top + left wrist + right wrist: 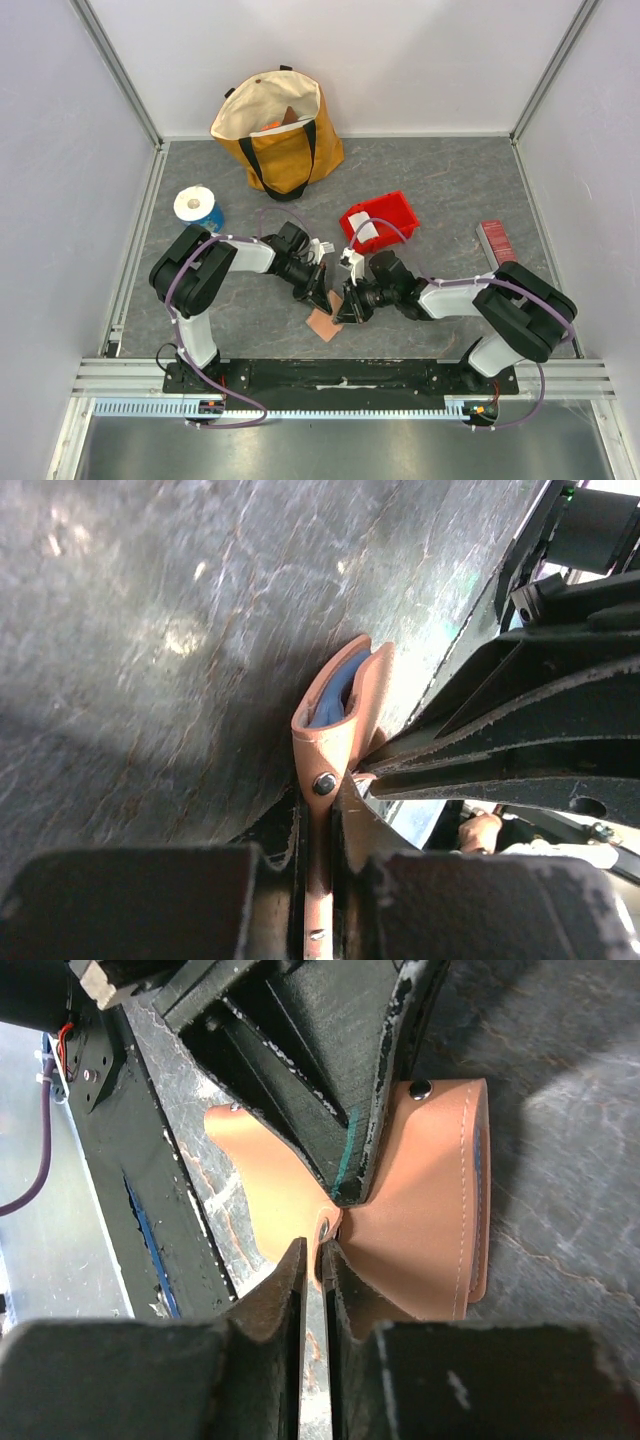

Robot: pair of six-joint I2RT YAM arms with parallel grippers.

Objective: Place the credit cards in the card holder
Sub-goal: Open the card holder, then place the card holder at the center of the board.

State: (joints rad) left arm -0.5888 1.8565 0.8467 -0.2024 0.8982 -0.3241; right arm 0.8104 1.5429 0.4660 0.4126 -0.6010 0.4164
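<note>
Card holder (430, 1210) — left end effector (322, 810) grips; right end effector (313, 1260) grips.

Readable text, labels, brands, numbers, signs: none in any view. The card holder (430, 1210) shows plain tan faces with no stamp or print legible, and the markings elsewhere are too small or blurred to read.

Left fingers (150, 900) are pinched tight on the tan card holder (345, 735), right by its little snap stud (323, 783). You see the holder edge-on against the grey marbled surface (150, 630), gaping a bit with a light blue card (335, 695) tucked inside. Right fingers (480, 720) come in from the right, tips touching the holder.
</note>
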